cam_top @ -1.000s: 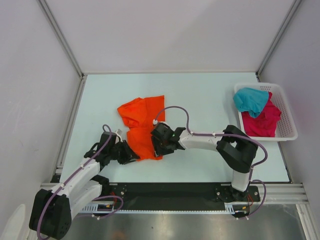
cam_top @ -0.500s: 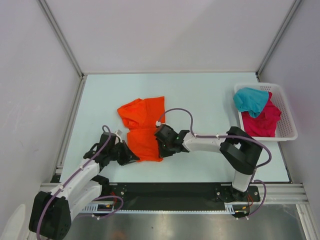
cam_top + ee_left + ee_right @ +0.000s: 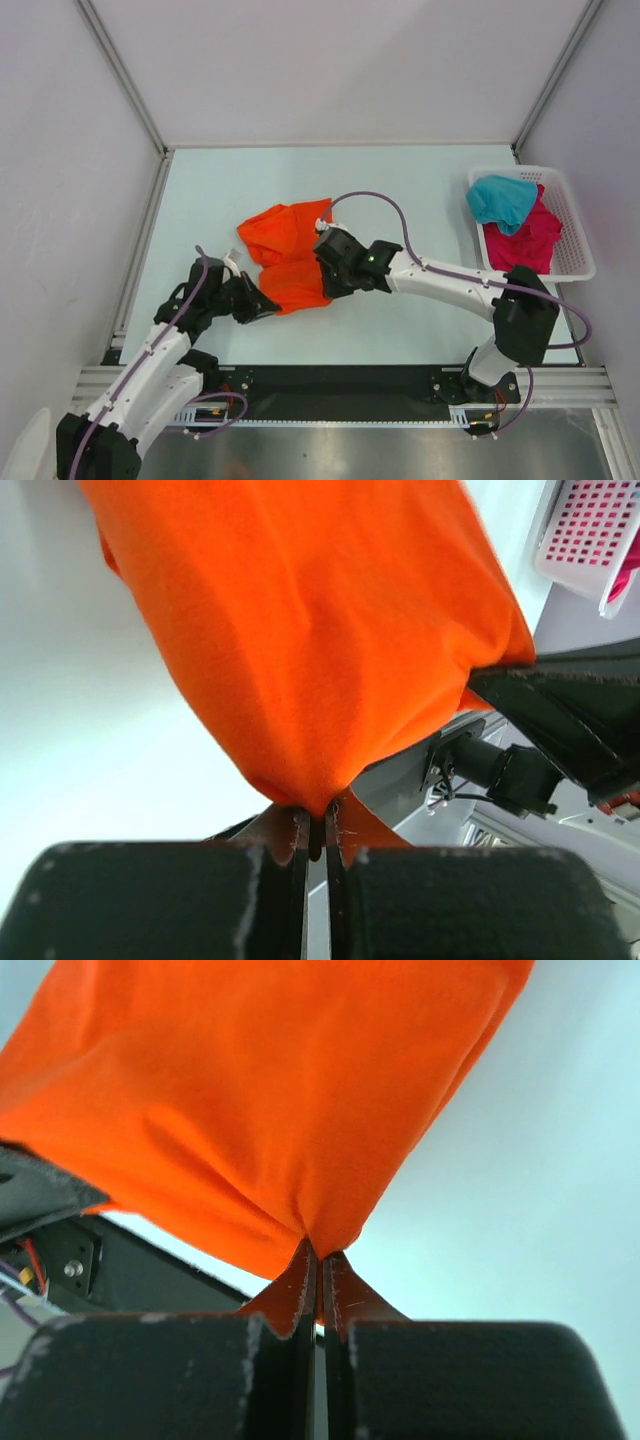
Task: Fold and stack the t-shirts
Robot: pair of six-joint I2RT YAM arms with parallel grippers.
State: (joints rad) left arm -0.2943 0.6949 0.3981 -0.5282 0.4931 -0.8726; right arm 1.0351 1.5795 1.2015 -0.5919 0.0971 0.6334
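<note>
The orange t-shirt [image 3: 285, 255] lies partly folded in the middle of the table, its near hem lifted off the surface. My left gripper [image 3: 262, 303] is shut on the hem's near-left corner; in the left wrist view the orange t-shirt [image 3: 320, 650] is pinched between the left gripper [image 3: 320, 825] tips. My right gripper [image 3: 325, 272] is shut on the right corner of that hem, and the right wrist view shows the orange t-shirt [image 3: 260, 1100] drawn into the right gripper [image 3: 320, 1255]. The teal t-shirt [image 3: 500, 200] and the magenta t-shirt [image 3: 530, 243] lie crumpled in the basket.
A white slotted basket [image 3: 578, 235] stands at the table's right edge. The pale table [image 3: 420, 190] is bounded by a metal frame and white walls. The basket [image 3: 590, 530] also shows at the top right of the left wrist view.
Both grippers closed on the near hem of the orange t-shirt and lifted it. They carried it toward the far side, the right arm stretching out; the shirt now looks shorter front to back.
</note>
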